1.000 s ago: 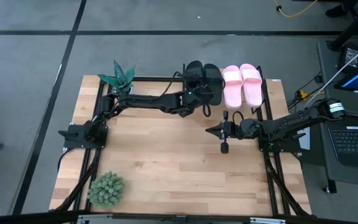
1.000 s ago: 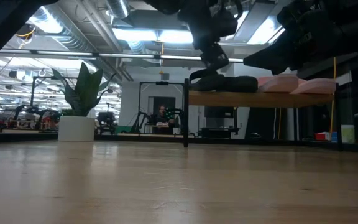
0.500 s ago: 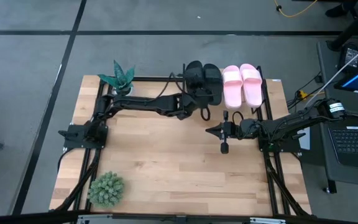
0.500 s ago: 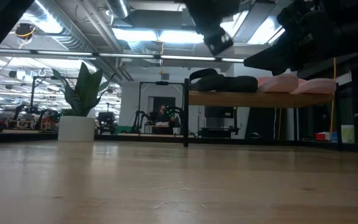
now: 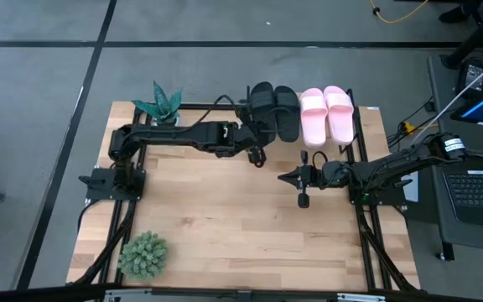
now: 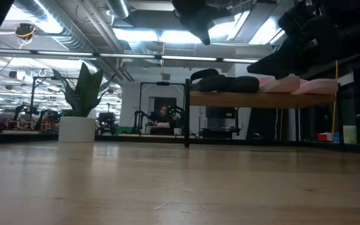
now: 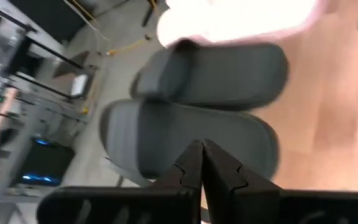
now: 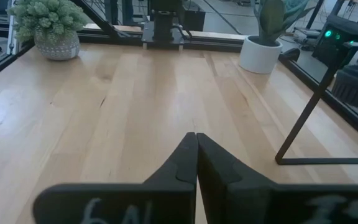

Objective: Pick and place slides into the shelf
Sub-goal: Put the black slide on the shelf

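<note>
Two black slides (image 5: 273, 109) lie side by side on their soles on the shelf (image 6: 261, 99) at the table's far edge. The pink pair (image 5: 327, 115) rests beside them, toward the right. In the left wrist view the black slides (image 7: 197, 106) fill the picture ahead of the fingers. My left gripper (image 5: 257, 153) hangs shut just in front of the shelf and above board height (image 6: 195, 22), touching nothing. My right gripper (image 5: 285, 178) is shut over the table's middle right, pointing left, with nothing in it (image 8: 196, 155).
A spiky potted plant (image 5: 159, 102) stands at the far left corner and a round bushy one (image 5: 143, 254) at the near left. A thin black shelf post (image 8: 300, 127) stands close to my left gripper. Bare wood (image 5: 225, 218) stretches across the table's middle and near side.
My left gripper has risen from just above the black slides and drawn back toward the table's left, and its fingers have shut. The black slides stay on the shelf where they were. My right arm has kept still.
</note>
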Motion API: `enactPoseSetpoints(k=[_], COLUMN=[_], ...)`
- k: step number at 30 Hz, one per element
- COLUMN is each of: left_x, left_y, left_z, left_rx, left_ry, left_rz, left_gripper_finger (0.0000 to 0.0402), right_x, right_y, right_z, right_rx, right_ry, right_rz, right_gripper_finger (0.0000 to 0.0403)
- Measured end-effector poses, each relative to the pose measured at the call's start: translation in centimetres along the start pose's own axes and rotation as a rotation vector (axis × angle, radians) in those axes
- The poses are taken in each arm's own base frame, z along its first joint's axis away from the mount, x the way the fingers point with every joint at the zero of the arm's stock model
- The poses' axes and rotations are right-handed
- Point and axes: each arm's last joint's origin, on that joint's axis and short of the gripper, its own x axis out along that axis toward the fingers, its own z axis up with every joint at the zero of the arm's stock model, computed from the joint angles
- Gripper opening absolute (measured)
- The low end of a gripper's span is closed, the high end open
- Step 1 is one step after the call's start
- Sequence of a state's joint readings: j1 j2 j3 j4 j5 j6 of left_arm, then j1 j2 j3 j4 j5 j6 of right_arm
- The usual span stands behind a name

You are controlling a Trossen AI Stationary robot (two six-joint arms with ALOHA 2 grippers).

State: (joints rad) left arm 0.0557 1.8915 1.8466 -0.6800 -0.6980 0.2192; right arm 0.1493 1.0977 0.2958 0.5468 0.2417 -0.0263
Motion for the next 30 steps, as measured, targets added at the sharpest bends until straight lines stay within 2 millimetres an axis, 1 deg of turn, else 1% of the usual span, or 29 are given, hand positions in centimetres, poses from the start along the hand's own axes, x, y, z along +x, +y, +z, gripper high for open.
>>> enactPoseSetpoints(k=[3,5,8,14,15,16,18,20,21,25,27,30], left_x=[-0.3,0.0,0.6,1.1,0.9,0.7,0.2,-0.9,-1.4,-4.0,-5.0,-5.8], left_y=[-0.6,-1.4,-2.5,-4.5,-4.7,-4.8,-4.7,-4.2,-4.0,-3.0,-2.6,-2.2], left_z=[-0.2,-0.6,-1.5,-2.9,-3.4,-3.9,-4.0,-4.8,-4.8,-6.3,-7.7,-10.3], left_rx=[-0.012,0.018,0.041,0.038,0.042,0.048,0.017,0.012,-0.014,-0.057,-0.075,-0.108], left_ry=[0.000,-0.011,0.001,-0.069,-0.068,-0.067,-0.119,-0.126,-0.160,-0.273,-0.315,-0.350], left_rz=[-0.057,-0.091,-0.123,-0.166,-0.174,-0.177,-0.169,-0.168,-0.166,-0.214,-0.240,-0.238], left_gripper_finger=[0.0000,0.0000,0.0000,0.0000,0.0000,0.0000,0.0000,0.0000,0.0000,0.0000,0.0000,0.0000], right_x=[0.0,0.0,0.0,0.0,0.0,0.0,0.0,0.0,0.0,0.1,0.1,0.1], right_y=[0.0,0.0,0.0,0.0,0.0,0.0,0.0,0.0,0.0,0.1,0.1,0.1], right_z=[-0.1,-0.1,-0.1,-0.1,-0.1,-0.1,-0.2,-0.3,-0.3,-0.5,-0.3,0.2], right_rx=[0.015,0.017,0.019,0.018,0.018,0.018,0.016,0.017,0.018,0.013,0.014,0.000], right_ry=[0.007,0.008,0.011,0.013,0.013,0.014,0.022,0.025,0.030,0.040,0.024,-0.031], right_rz=[0.000,0.000,0.000,0.000,0.000,0.000,0.000,0.000,0.000,0.002,0.005,0.004], right_gripper_finger=[0.0008,0.0008,0.0008,0.0008,0.0008,0.0008,0.0008,0.0008,0.0008,0.0008,0.0008,0.0008])
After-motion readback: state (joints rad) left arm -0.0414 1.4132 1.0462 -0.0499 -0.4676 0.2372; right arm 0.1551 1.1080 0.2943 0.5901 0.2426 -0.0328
